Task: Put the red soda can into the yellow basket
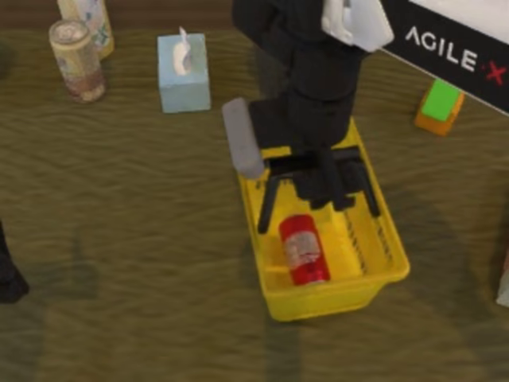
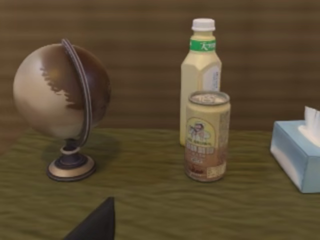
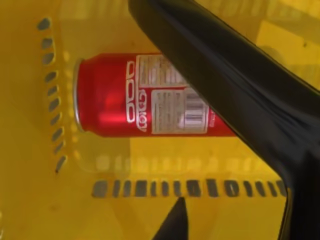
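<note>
Red soda can point(image 1: 303, 248) lying on its side inside yellow basket point(image 1: 326, 301), lower centre-right of top view

Right gripper point(image 1: 321, 189) above basket w/ fingers spread, pinching nothing, clear of can; left arm parked at far left edge, fingers can't tell. Probably light, thin-walled, stiff enough but dents if squeezed hard; smooth, round, so likely slippery and prone to roll. Best hold judged across mid-body, jaws square to long axis, not on silver end nr slotted wall
</note>
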